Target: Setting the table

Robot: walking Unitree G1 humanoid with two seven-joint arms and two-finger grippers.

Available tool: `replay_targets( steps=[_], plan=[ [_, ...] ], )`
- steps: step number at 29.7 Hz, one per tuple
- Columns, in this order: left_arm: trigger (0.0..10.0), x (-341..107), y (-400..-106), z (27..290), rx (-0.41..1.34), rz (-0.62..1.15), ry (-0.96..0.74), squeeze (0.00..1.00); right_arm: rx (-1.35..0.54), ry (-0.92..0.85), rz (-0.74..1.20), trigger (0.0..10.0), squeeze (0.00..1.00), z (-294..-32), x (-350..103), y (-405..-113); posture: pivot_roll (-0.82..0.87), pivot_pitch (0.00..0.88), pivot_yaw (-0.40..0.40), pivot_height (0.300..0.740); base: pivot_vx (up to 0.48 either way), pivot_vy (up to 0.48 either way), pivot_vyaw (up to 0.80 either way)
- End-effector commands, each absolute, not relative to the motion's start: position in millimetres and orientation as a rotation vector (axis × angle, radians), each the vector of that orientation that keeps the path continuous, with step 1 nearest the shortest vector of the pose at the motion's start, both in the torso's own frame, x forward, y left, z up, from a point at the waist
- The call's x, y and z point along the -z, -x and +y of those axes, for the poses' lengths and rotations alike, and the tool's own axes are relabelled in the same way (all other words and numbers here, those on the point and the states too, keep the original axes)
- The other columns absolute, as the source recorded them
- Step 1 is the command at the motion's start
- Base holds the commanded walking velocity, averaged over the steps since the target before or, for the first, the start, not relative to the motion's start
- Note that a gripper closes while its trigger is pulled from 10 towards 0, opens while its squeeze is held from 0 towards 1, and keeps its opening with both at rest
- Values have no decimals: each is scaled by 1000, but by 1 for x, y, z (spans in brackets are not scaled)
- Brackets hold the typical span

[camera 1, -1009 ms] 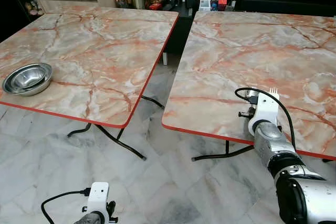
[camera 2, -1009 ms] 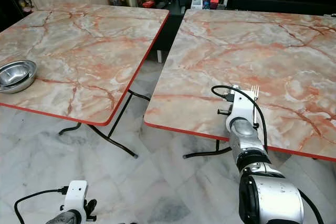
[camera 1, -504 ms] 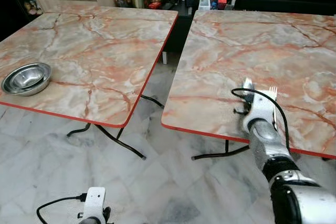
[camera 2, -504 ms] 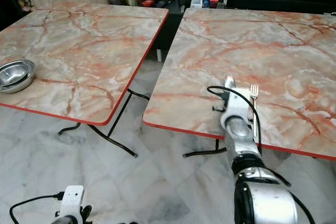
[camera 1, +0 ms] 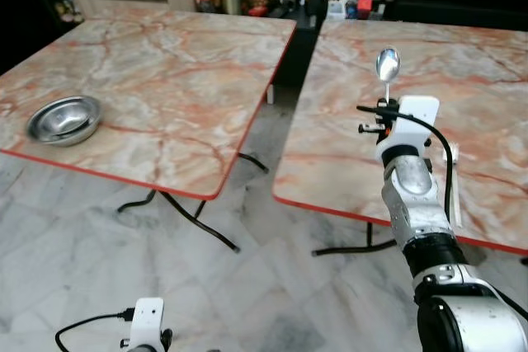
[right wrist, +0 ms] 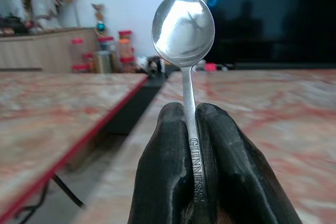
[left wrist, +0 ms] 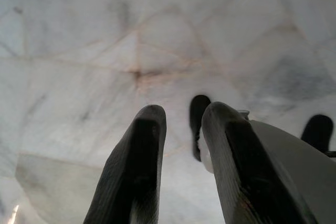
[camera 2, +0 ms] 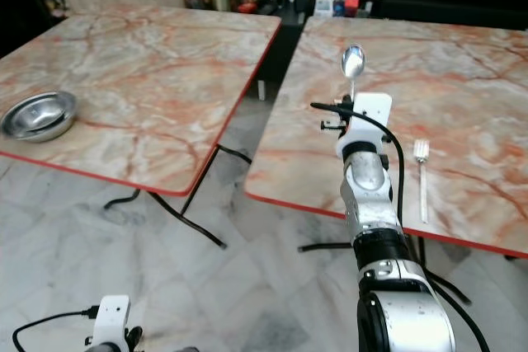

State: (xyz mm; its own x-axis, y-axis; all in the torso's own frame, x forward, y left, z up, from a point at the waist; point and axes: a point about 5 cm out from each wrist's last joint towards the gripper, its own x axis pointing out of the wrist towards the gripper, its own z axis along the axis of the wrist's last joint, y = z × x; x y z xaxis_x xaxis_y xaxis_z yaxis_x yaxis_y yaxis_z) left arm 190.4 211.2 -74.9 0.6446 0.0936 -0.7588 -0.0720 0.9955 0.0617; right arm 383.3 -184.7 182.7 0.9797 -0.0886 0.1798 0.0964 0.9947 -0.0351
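Right table (camera 2: 462, 80): fork (camera 2: 421, 179) lies flat near its front edge.
Right gripper (right wrist: 191, 129): raised over that table, fingers clamped on the spoon (right wrist: 184, 30), bowl upward.
Left gripper (left wrist: 181, 124): low over floor, fingers slightly parted.

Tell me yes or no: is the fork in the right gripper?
No, the right gripper is shut on a spoon, while the fork lies flat on the right-hand table.

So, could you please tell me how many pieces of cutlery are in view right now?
2: a spoon held upright in the right gripper, and a fork lying on the right-hand table near its front edge.
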Motion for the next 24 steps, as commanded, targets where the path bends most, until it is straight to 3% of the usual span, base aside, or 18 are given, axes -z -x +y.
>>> replay_targets(
  steps=[1, 4, 8, 24],
  plan=[
    [10000, 76, -185, 220, -135, 889, -22, 0, 77, 47, -222, 10000, 0, -177, -197, -386, -6, 98, 22, 740, 0, 480, 0],
    [10000, 76, -185, 220, -135, 889, -23, 0, 78, 42, -211, 10000, 0, -177, -197, -385, -7, 100, 22, 740, 0, 480, 0],
    [10000, 76, -185, 220, -138, 886, -22, 0, 71, 46, -186, 10000, 0, -174, -193, -385, -5, 109, 25, 740, 0, 480, -745],
    [10000, 73, -189, 226, -146, 873, -28, 0, 65, 19, -183, 10000, 0, -160, -195, -384, 7, 128, 39, 740, 0, 480, 0]
  ],
)
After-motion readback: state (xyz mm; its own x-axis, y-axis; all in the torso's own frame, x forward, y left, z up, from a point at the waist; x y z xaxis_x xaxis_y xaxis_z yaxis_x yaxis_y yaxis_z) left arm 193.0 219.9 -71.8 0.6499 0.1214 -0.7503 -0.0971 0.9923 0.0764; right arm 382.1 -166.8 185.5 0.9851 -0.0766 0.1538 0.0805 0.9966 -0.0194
